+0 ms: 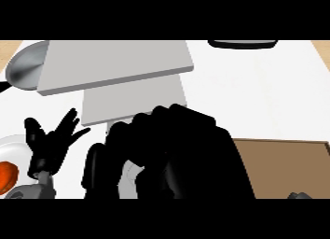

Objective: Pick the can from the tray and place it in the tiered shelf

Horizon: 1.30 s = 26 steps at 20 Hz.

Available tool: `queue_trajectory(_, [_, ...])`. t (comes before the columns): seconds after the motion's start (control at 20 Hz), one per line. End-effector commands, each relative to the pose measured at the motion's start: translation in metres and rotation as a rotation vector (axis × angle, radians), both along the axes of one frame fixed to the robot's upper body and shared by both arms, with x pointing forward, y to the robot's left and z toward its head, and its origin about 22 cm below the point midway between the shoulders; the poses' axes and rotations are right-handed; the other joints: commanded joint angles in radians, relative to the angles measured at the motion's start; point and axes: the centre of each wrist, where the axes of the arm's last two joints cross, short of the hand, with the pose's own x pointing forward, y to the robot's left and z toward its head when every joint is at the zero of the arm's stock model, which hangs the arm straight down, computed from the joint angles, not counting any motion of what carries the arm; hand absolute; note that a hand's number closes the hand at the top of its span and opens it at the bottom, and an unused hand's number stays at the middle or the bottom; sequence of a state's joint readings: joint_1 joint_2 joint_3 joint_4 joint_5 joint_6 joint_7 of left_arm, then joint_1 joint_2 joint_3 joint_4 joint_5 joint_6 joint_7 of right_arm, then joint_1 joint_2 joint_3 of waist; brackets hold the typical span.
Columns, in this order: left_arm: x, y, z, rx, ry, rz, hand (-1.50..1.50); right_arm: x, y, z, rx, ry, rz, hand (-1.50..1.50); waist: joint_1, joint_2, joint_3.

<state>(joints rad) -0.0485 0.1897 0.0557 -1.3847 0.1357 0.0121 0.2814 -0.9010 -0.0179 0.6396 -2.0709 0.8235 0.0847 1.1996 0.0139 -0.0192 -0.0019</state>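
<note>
The can [134, 176] is gripped by curled fingers of the right hand [175, 149] just below the tiered shelf [120, 70]; its edge could be struck.

The left hand [52, 140] is rested open.

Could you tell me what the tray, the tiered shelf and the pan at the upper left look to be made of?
The tray looks like matte brown wood or board: flat colour, no shine. The tiered shelf seems painted or plastic, plain light grey, matte slabs. The pan looks metal: grey bowl with a soft sheen, dark handle.
</note>
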Motion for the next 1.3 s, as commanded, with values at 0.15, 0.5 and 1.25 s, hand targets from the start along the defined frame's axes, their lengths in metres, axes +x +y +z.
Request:
queue_trajectory(0.15, [-0.005, 0.008, -0.009, -0.003, 0.055, -0.020, 0.00, 0.030, 0.021, 0.065, 0.006, 0.133, -0.136, 1.50, 0.009, 0.009, -0.004])
queue_trajectory(0.5, [0.004, 0.008, -0.002, -0.001, 0.045, 0.005, 0.00, 0.068, 0.046, 0.104, -0.111, 0.204, -0.086, 1.50, 0.001, 0.014, -0.001])
queue_trajectory(1.25, [0.007, -0.008, -0.011, -0.010, 0.059, 0.000, 0.00, 0.137, 0.074, 0.078, -0.133, 0.171, -0.130, 1.50, 0.001, 0.020, 0.001])
